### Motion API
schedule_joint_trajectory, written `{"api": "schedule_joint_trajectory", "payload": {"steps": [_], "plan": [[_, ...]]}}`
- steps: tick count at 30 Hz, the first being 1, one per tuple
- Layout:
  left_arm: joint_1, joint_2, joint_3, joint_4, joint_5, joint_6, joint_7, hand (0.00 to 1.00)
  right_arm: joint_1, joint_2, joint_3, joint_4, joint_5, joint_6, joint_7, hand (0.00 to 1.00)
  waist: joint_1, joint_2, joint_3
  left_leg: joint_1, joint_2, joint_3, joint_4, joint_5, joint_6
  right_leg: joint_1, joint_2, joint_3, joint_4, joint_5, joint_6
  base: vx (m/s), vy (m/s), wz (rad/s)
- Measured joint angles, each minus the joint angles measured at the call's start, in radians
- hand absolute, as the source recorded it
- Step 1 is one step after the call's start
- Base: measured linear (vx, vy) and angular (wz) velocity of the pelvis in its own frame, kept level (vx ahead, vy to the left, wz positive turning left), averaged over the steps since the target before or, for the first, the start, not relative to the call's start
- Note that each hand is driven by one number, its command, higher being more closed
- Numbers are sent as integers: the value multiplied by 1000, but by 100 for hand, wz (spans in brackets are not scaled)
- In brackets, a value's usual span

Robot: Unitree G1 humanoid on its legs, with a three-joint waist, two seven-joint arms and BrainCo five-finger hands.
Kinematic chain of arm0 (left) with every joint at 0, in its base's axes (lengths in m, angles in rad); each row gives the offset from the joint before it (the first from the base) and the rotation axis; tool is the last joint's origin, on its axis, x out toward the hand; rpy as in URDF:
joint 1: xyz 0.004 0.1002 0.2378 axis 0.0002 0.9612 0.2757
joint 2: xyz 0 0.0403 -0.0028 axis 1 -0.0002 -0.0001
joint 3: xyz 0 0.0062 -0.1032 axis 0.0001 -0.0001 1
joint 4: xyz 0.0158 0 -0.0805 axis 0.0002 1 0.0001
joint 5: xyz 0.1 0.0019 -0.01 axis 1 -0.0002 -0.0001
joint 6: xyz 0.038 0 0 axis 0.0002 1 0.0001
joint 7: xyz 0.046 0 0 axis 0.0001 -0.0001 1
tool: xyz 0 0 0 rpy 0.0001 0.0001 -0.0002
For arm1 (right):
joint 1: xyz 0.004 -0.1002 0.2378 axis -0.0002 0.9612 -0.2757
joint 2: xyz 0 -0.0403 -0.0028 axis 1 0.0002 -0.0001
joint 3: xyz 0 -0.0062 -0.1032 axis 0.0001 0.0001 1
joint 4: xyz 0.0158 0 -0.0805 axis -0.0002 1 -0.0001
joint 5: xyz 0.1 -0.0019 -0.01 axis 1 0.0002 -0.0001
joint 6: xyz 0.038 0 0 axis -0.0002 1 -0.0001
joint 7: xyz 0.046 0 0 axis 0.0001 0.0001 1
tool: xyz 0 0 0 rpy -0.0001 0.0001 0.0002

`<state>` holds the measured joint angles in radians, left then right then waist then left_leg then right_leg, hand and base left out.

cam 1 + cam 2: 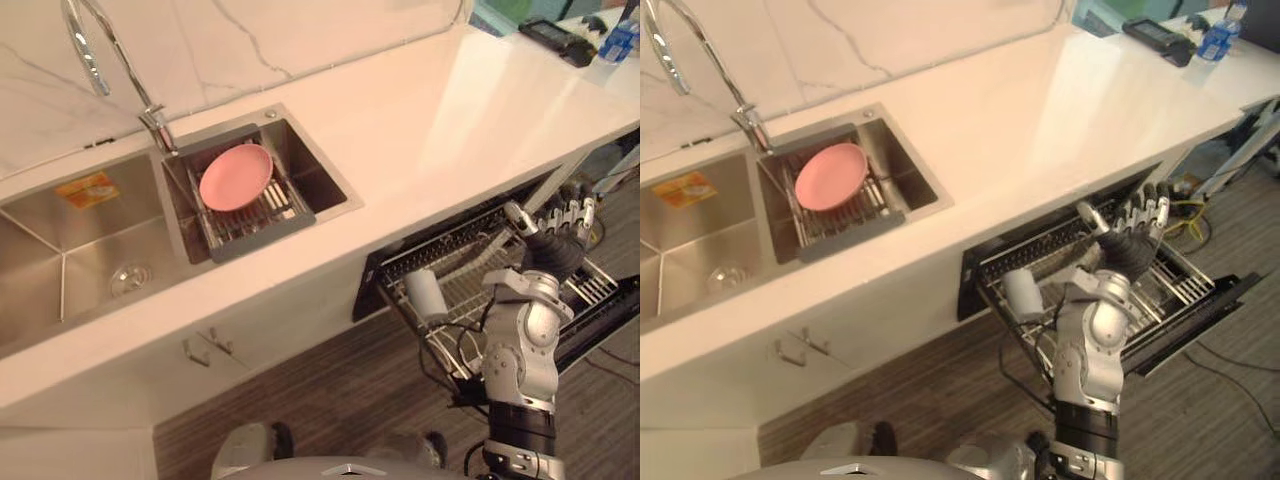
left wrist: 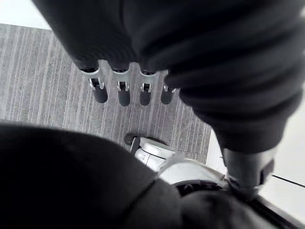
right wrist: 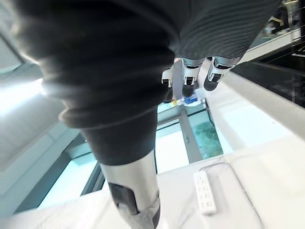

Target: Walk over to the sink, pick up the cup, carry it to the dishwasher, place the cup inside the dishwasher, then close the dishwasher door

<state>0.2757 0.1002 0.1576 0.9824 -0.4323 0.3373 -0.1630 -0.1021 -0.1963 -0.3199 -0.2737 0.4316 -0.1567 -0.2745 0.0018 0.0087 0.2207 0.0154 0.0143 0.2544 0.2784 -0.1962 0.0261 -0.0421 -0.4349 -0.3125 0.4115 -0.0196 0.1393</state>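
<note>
Down at the left end of the pulled-out dishwasher rack (image 1: 470, 268) I've got the cup (image 1: 425, 292), pale and lying on its side on the wires. Nothing is touching it. My right hand (image 1: 560, 238) is up over the right part of that rack, clear of the cup, its fingers (image 1: 577, 212) straight and spread, thumb out to the side, gripping nothing. The dishwasher door (image 1: 1200, 325) is upright at the outer end of the rack.

My left hand (image 2: 123, 93) comes up in its wrist view, down low with the fingers relaxed and straight, pointing at the striped floor (image 2: 43, 86), empty too.

Further left along the white countertop (image 1: 430, 120) is the sink (image 1: 60, 230). Its right basin holds a grey drain rack (image 1: 250, 228) with a pink plate (image 1: 236, 177) leaning in it, and the faucet (image 1: 100, 50) arches over the far edge. Way off at the far right corner of the counter I can see a black device (image 1: 555, 40) and a blue bottle (image 1: 620, 40).
</note>
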Motion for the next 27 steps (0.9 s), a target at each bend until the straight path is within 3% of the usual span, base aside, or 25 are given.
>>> {"api": "schedule_joint_trajectory", "payload": {"steps": [1, 2, 3, 4, 6, 10, 16, 22, 27], "plan": [[-2, 6, -2, 8, -1, 8, 9, 0, 0, 0, 1, -32, 19, 0, 18, 0, 1, -4, 2, 31, 1, -13, -41, 14, -8, 4, 79, 5, -1, -87, 8, 92, 12, -2], [-2, 10, -1, 11, -2, 10, 8, 0, 0, 0, 2, -45, 34, 0, 30, 0, 3, -5, 2, 47, 2, -19, -62, 20, -10, 2, 121, 9, -9, -116, 4, 76, -26, 18], [-1, 17, 0, 16, 0, 12, 20, 0, 10, -1, -1, -77, 51, -2, 52, 0, -6, -18, 7, 72, 4, -36, -83, 31, -16, 1, 193, 35, -26, -145, -17, 60, -61, 50], [3, 20, 11, 25, 2, 10, 26, 0, 36, -6, -2, -107, 60, -16, 65, 0, -17, -26, 12, 72, -3, -67, -67, 26, -23, 10, 222, 49, -44, -139, -48, 53, -75, 62], [-7, 18, 24, 30, 2, 9, 27, 0, 51, -7, -8, -110, 74, -28, 81, 0, -20, -32, 11, 72, 1, -99, -64, 30, -32, 28, 241, 77, -54, -127, -47, 67, -53, 38], [-11, 6, 58, 20, 67, 3, 28, 0, 50, -7, 0, -111, 113, -52, 145, 0, 0, -27, 5, 78, 31, -118, -98, 43, -51, 101, 298, 68, -220, -69, -55, 37, -59, 5], [-9, 13, 58, 14, 63, 3, 63, 0, 39, -5, 16, -111, 115, -42, 211, 0, 5, -41, 1, 95, 32, -88, -127, 44, -49, 145, 313, 95, -319, -11, -52, -36, 27, -16], [12, 24, 58, 16, 55, -15, 93, 0, 47, -4, 90, -101, 133, 78, 306, 0, 4, -67, -23, 120, 28, -66, -162, 59, -44, 166, 318, 115, -368, 23, -55, -25, 28, -11], [28, 25, 55, 29, 21, -48, 96, 0, 51, -5, 159, -25, 129, 115, 331, 0, 8, -73, -35, 128, 27, -68, -169, 66, -43, 174, 318, 111, -370, 23, -56, -10, 3, 3]]}}
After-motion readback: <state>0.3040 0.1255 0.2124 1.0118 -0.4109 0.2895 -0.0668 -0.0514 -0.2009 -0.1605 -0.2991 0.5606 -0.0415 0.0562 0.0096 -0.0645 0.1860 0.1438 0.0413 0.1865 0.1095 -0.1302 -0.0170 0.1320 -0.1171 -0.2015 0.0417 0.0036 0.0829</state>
